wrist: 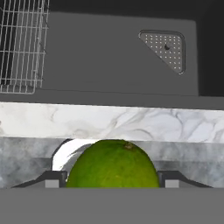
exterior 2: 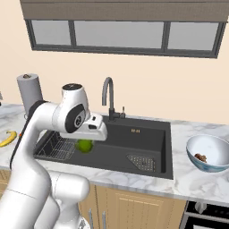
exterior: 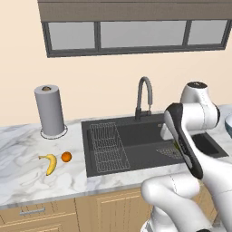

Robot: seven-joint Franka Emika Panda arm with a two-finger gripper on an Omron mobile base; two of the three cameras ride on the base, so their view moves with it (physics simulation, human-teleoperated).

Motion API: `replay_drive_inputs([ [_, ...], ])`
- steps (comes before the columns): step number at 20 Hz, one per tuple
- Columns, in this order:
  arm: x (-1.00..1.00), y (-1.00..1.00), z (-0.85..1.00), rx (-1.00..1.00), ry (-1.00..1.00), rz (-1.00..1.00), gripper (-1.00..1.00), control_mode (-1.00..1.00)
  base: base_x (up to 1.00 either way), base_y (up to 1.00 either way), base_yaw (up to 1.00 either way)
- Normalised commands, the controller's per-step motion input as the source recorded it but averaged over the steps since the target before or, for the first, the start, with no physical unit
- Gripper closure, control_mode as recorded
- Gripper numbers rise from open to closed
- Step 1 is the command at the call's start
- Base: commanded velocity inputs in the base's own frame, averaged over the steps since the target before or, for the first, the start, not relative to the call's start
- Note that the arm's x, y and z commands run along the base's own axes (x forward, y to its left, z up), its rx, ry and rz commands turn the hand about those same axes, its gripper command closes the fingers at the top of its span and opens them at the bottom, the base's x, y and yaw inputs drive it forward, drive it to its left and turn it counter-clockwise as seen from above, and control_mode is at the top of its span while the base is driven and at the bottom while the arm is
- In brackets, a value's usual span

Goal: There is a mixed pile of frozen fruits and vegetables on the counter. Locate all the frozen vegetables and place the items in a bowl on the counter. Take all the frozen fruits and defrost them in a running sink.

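Carrying the green ball between its fingers, the hand hangs over the black sink, with the wire rack to one side and the drain grid to the other. From the hand's own camera, the ball sits squarely between the two dark finger tips, pressed from both sides, so the hand is closed around a wide, round thing, not standing empty.

One vegetable appears to be dealt with already: the brown lump lies inside the pale bowl on the worktop to the right of the sink. The green ball is the second vegetable, and it is in transit, high above the basin and well apart from the bowl; it belongs in that bowl, not in the sink below it, so the carry across to the right is what remains of this step.

Neither fruit has been touched, as far as the pictures tell. The banana and the small orange lie just beside each other on the marble to the left of the sink, near the paper towel roll. Both have yet to go into the basin.

No water is visible coming from the faucet, so turning it on also seems to be outstanding.

By my reckoning the job is less than half done: one item placed, one in the hand, two fruits and the tap left.
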Motion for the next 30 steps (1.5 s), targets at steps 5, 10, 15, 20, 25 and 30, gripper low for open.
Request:
replay_drive_inputs([
  [5, 0.02, -1.00, -0.07, 0.02, 0.02, 0.00, 1.00, -1.00, 0.00, 0.00, 0.00],
  [10, 0.14, -0.79, 0.12, 0.04, 0.05, 0.05, 1.00, -1.00, 0.00, 0.00, 0.00],
  [15, 0.02, -0.58, 0.60, 0.04, 0.03, 0.16, 1.00, -1.00, 0.00, 0.00, 0.00],
  [20, 0.03, -0.68, 0.37, 0.03, -0.05, 0.14, 1.00, -1.00, 0.00, 0.00, 0.00],
  [25, 0.04, -0.86, 0.32, 0.03, -0.09, 0.10, 1.00, -1.00, 0.00, 0.00, 0.00],
  [30, 0.10, -0.94, 0.29, -0.01, -0.16, 0.08, 1.00, -1.00, 0.00, 0.00, 0.00],
])
